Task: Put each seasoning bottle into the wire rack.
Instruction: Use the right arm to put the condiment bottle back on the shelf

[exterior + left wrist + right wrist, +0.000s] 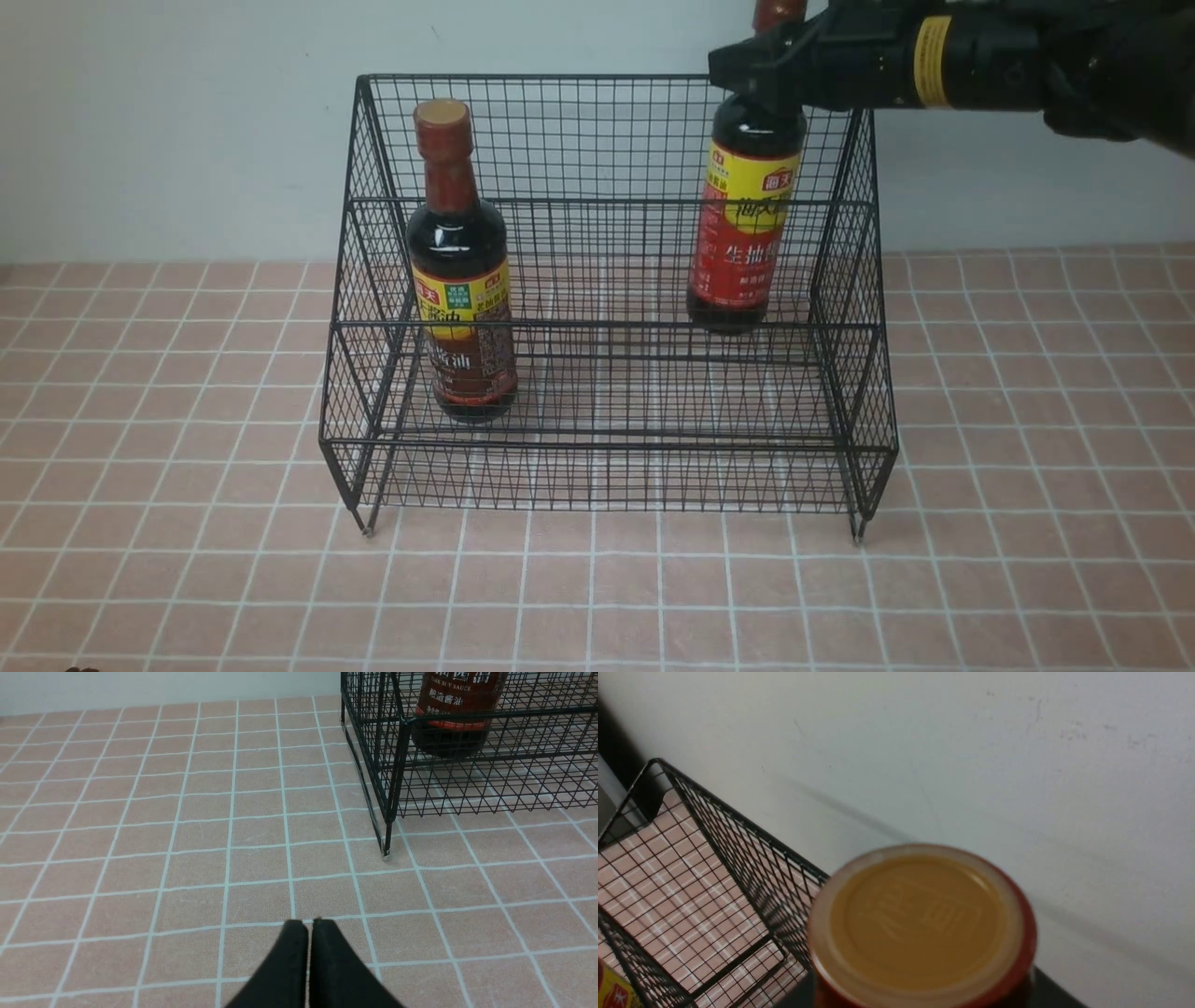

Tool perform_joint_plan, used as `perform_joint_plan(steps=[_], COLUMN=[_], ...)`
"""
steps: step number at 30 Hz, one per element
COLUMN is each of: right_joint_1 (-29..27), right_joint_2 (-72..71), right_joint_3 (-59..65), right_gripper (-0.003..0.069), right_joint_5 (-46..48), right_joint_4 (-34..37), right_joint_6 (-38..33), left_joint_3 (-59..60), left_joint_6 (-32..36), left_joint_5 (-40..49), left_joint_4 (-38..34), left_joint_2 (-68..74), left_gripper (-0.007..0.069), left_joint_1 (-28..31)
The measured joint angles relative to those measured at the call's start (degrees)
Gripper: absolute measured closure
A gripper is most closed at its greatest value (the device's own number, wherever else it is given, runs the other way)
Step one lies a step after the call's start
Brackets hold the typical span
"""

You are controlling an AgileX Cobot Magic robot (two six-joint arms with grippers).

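Pale wall, bottle at wire rack, cap showing only in right wrist view.

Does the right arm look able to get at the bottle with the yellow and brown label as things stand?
Probably not yet: its end effector is closed on the neck of the other bottle.

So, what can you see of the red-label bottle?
The red-label bottle is dark and glossy, its label yellow above, red below, with a reddish-brown neck and tan cap. It leans slightly, at the right side of the rack, behind the front wires. The right end effector grips its neck. Whether its base is resting, I can't tell.
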Motion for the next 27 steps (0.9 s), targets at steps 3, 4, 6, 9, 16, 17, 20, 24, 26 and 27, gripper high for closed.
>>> perform_joint_plan(steps=[3, 4, 6, 9, 16, 17, 20, 24, 26, 27], right_joint_1=[0.0, 0.0, -0.1, -0.2, -0.2, -0.2, -0.2, -0.2, -0.2, -0.2], right_joint_2=[0.0, 0.0, 0.1, 0.3, 0.3, 0.3, 0.3, 0.3, 0.3, 0.3], right_joint_3=[0.0, 0.0, 0.0, 0.0, 0.0, 0.0, 0.0, 0.0, 0.0, 0.1], right_gripper=[0.0391, 0.0391, 0.0391, 0.0386, 0.0384, 0.0384, 0.0384, 0.0384, 0.0384, 0.0384], right_joint_5=[-0.9, -1.1, -3.2, -6.2, -8.1, -8.1, -8.2, -8.3, -7.9, -7.5], right_joint_4=[0.0, 0.0, 0.0, 0.0, 0.0, 0.0, 0.0, 0.0, 0.0, 0.0], right_joint_6=[-0.3, -0.4, -0.9, -1.3, -1.3, -1.3, -2.1, -4.8, -5.4, -6.0], left_joint_3=[0.0, 0.0, 0.0, 0.0, 0.0, 0.0, 0.0, 0.0, 0.0, 0.0], left_joint_6=[0.0, 0.0, 0.0, 0.0, 0.0, 0.0, 0.0, 0.0, 0.0, 0.0], left_joint_5=[0.0, 0.0, 0.0, 0.0, 0.0, 0.0, 0.0, 0.0, 0.0, 0.0], left_joint_4=[0.0, 0.0, 0.0, 0.0, 0.0, 0.0, 0.0, 0.0, 0.0, 0.0], left_joint_2=[0.0, 0.0, 0.0, 0.0, 0.0, 0.0, 0.0, 0.0, 0.0, 0.0], left_gripper=[0.0631, 0.0631, 0.0631, 0.0631, 0.0631, 0.0631, 0.0631, 0.0631, 0.0631, 0.0631], left_joint_1=[0.0, 0.0, 0.0, 0.0, 0.0, 0.0, 0.0, 0.0, 0.0, 0.0])
